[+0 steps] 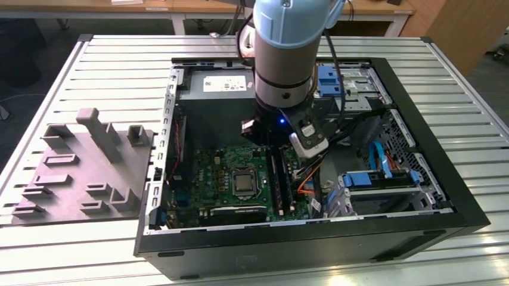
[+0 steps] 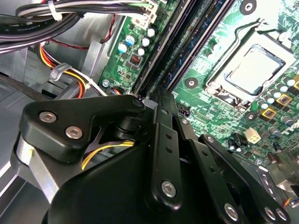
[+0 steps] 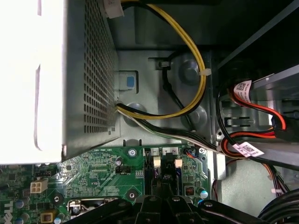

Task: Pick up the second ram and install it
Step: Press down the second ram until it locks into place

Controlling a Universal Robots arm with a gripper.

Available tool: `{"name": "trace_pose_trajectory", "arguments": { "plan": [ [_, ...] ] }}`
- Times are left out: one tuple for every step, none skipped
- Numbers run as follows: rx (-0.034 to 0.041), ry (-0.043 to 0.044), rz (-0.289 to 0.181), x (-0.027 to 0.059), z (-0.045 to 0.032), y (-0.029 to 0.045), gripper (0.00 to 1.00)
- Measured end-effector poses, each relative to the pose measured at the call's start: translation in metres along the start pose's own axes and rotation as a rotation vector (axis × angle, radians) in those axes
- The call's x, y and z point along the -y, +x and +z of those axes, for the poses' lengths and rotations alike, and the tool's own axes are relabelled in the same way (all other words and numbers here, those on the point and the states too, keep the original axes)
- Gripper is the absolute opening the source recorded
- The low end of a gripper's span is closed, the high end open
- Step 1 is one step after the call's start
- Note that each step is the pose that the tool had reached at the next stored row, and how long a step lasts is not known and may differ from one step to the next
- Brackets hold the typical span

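Gripper down inside the metal case, jaws drawn together over the long black slots; whether they pinch the second ram, I cannot tell. Perforated grey power supply and cables crowd close.

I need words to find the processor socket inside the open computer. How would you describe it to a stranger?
Look into the open black computer case, at the green motherboard on its floor. The processor socket is the square silver plate near the board's middle, beside the long black slots; nothing near it is square and shiny.
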State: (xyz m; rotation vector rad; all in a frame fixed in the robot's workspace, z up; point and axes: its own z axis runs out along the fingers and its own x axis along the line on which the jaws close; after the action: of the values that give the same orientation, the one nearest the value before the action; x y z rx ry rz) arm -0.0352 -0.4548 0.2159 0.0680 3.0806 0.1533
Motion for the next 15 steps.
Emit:
{"name": "trace_pose_trajectory", "arguments": {
  "plan": [
    [-0.0001, 0.0008, 0.0, 0.0002, 0.001, 0.0001, 0.1],
    [-0.0001, 0.0009, 0.0, 0.0003, 0.0012, 0.0001, 0.1],
    [0.0, 0.0007, 0.0, 0.0003, 0.0013, 0.0001, 0.1],
    [0.0001, 0.0003, 0.0, 0.0003, 0.0015, 0.0001, 0.1],
    [0.0003, 0.0001, 0.0, 0.0002, 0.0017, 0.0001, 0.1],
    [0.0003, 0.0, 0.0, 0.0002, 0.0014, 0.0001, 0.1],
    [0.0005, -0.0006, 0.0, 0.0001, 0.0005, 0.0, 0.1],
    [0.0009, -0.0019, 0.0, -0.0003, -0.0009, -0.0001, 0.1],
    [0.0013, -0.003, 0.0, -0.0007, -0.0031, -0.0003, 0.1],
    [0.0006, -0.001, 0.0, -0.0008, -0.0063, -0.0004, 0.1],
    [0.0003, 0.0002, 0.0, -0.0009, -0.0095, -0.0005, 0.1],
    [0.0004, 0.0, 0.0, -0.0012, -0.0119, -0.0007, 0.1],
    [0.0004, 0.0003, 0.0, -0.0015, -0.0144, -0.0008, 0.1],
    [0.0003, 0.0005, 0.0, -0.0017, -0.0168, -0.0009, 0.1],
    [0.0004, 0.0004, 0.0, -0.002, -0.019, -0.0011, 0.1]
  ]
}}
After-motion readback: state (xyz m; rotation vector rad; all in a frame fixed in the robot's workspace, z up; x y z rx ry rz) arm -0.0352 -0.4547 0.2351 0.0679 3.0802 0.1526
